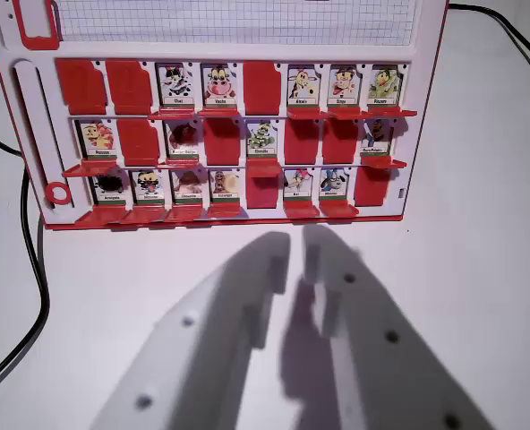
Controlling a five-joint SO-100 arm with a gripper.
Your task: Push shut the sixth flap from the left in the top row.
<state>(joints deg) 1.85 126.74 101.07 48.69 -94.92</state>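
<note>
The red game board [229, 134] stands in the upper half of the frame. In its top row the sixth flap [303, 87] is not yet shut, its card showing. The white gripper [296, 255], slightly parted and empty, hovers well below.

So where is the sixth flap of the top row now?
In the wrist view, the sixth flap is in the board's top row, right of centre, open, between a shut red flap on the left and another open flap on the right.
</note>
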